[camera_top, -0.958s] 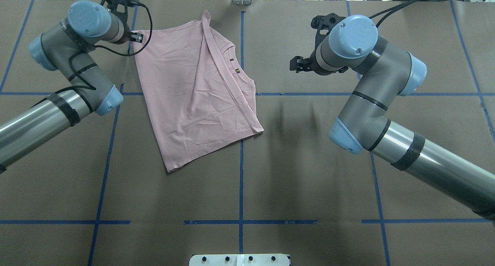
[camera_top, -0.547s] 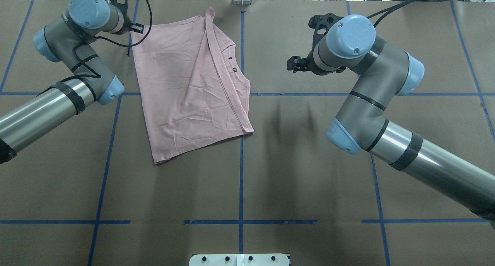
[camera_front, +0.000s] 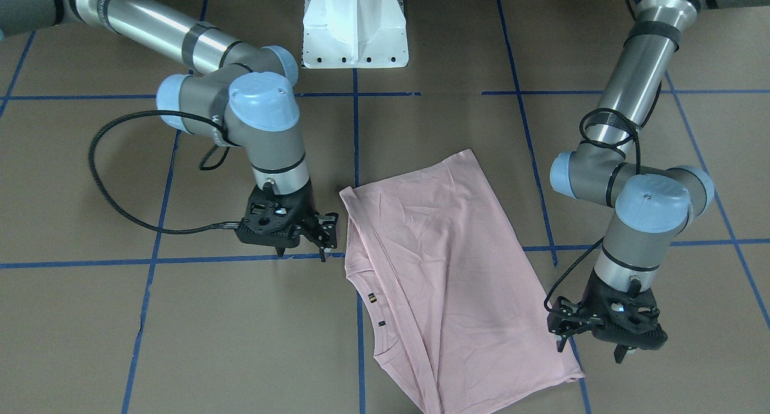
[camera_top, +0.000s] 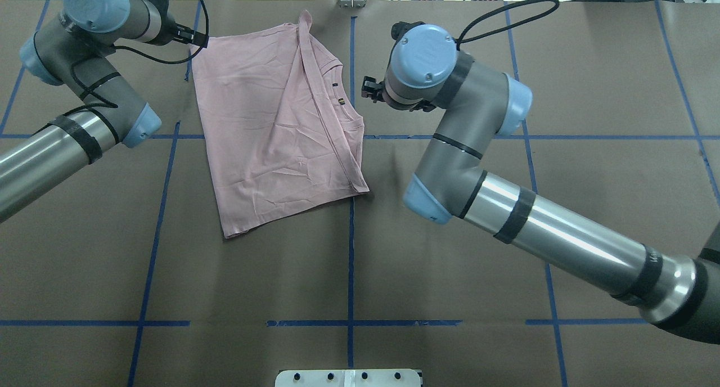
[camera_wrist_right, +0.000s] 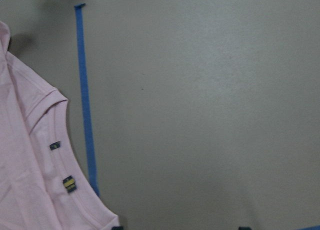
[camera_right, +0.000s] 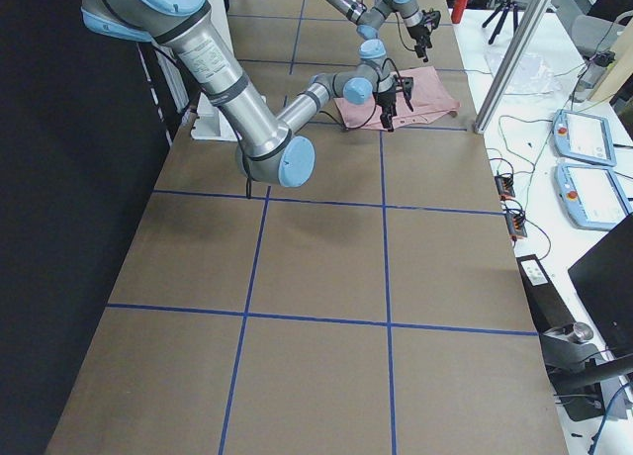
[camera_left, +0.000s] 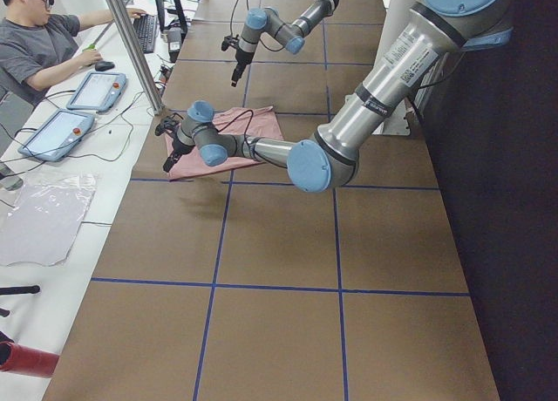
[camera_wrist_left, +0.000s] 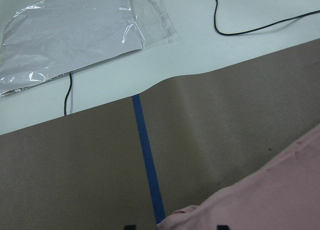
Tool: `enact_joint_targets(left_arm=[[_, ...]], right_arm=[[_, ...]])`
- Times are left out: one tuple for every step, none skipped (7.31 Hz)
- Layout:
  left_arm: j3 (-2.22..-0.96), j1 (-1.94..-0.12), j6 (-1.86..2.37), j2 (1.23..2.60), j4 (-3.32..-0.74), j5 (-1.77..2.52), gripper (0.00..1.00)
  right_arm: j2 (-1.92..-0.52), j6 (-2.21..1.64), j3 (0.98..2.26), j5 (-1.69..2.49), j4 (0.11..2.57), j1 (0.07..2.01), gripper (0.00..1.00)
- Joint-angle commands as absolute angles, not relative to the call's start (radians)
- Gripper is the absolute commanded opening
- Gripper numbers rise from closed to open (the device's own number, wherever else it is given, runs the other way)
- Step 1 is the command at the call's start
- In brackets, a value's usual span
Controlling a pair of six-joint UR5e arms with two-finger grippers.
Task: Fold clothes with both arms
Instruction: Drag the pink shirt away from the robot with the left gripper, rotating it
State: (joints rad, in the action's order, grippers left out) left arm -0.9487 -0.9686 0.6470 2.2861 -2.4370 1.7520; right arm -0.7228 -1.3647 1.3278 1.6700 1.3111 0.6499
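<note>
The pale pink T-shirt [camera_top: 270, 128] lies partly folded on the brown table, one side flap laid over it and the ribbed collar with small tags toward the right. Its print is hidden. It also shows in the front view [camera_front: 445, 281]. My left gripper [camera_top: 190, 38] is open and empty just beside the shirt's far left corner. In the front view [camera_front: 589, 349] it hovers near that corner. The left wrist view shows the corner [camera_wrist_left: 260, 205] between the fingertips. My right gripper [camera_top: 368, 89] is open and empty just right of the collar, as the top view and the right wrist view [camera_wrist_right: 30, 165] show.
Blue tape lines [camera_top: 351, 252] grid the brown table. The white pedestal base [camera_front: 355, 29] stands at the robot's side. Beyond the far edge lie cables and a clear plastic bag [camera_wrist_left: 75, 35]. An operator [camera_left: 44, 44] sits at a side desk.
The shirt slid left and turned a little with the left gripper, then stayed put while that gripper drew off left. The right arm swung left toward the collar.
</note>
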Motion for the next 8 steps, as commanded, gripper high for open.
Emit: enact_joint_targets(left_arm=[[-0.962, -0.969, 0.652, 2.281, -2.439, 1.755, 1.00], [-0.971, -0.969, 0.655, 2.280, -2.438, 1.755, 1.00], [-0.973, -0.969, 0.657, 2.279, -2.437, 1.755, 1.00], [-0.973, -0.968, 0.657, 2.279, -2.439, 1.755, 1.00], [-0.980, -0.968, 0.657, 2.269, -2.439, 1.755, 1.00], [-1.001, -0.968, 0.657, 2.257, -2.438, 1.755, 1.00], [-1.005, -0.968, 0.657, 2.255, -2.437, 1.755, 1.00], [-1.005, -0.968, 0.657, 2.255, -2.437, 1.755, 1.00]], right_arm=[[-0.602, -1.411, 1.185, 1.600, 1.313, 0.576, 0.64], [-0.583, -1.408, 1.152, 1.586, 1.315, 0.557, 0.59], [-0.586, -1.405, 1.149, 1.586, 1.316, 0.548, 0.52], [-0.586, -1.404, 1.134, 1.574, 1.316, 0.540, 0.50], [-0.586, -1.402, 1.126, 1.560, 1.316, 0.532, 0.47], [-0.587, -1.404, 1.123, 1.557, 1.316, 0.528, 0.43], [-0.589, -1.404, 1.118, 1.546, 1.316, 0.520, 0.43], [-0.589, -1.402, 1.115, 1.545, 1.316, 0.520, 0.43]])
